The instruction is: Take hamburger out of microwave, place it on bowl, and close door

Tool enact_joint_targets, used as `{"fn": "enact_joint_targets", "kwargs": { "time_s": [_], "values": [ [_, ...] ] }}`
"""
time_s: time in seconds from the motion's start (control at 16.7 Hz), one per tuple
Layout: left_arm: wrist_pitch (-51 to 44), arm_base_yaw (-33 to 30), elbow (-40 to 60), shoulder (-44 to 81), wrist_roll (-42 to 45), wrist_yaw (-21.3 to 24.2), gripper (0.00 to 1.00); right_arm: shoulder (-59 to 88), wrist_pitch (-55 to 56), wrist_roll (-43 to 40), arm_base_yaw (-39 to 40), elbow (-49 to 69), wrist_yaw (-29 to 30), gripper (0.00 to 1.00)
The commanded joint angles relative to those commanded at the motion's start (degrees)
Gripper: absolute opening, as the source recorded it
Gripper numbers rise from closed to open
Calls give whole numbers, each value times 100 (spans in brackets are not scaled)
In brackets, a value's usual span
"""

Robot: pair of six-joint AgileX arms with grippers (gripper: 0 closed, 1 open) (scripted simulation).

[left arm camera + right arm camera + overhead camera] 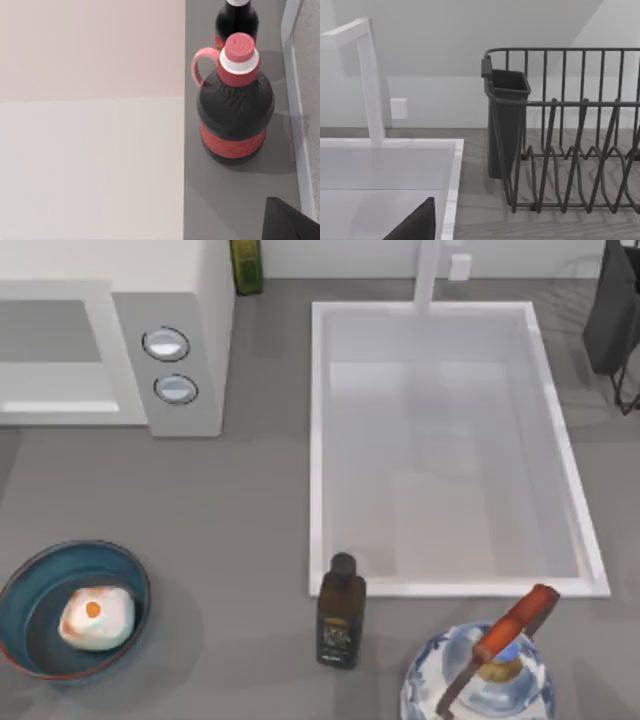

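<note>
The white microwave [170,300] stands at the table's back left, its two round knobs [166,344] facing front on the panel right of the door. Its door [50,360], with a grey window and a slim white bar handle, lies flush with the front. The hamburger [97,618], a pale lump with an orange spot, rests inside the blue bowl [22,585] at the front left. A dark piece of my left gripper [292,222] shows beside a white flat surface. A dark piece of my right gripper [415,226] shows over the sink's corner.
A white sink [318,440] with a faucet [428,275] fills the middle right. A dark bottle [341,612] and a blue-white kettle [480,670] stand in front of it. A black dish rack [570,150] is at the back right. A black-red jug [235,110] stands beside the white surface.
</note>
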Motion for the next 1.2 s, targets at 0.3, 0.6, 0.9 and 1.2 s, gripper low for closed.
{"fn": "enact_joint_targets", "kwargs": {
  "time_s": [0.3,0.6,0.9,1.2],
  "values": [
    [-742,616,1266,1564,611,645,0,0,0,0,0,0,0,100],
    [-870,677,1468,1791,703,754,0,0,0,0,0,0,0,100],
    [-636,656,1266,1864,705,742,0,0,0,0,0,0,0,100],
    [742,680,413,2261,723,759,0,0,0,0,0,0,0,100]
  ]
}}
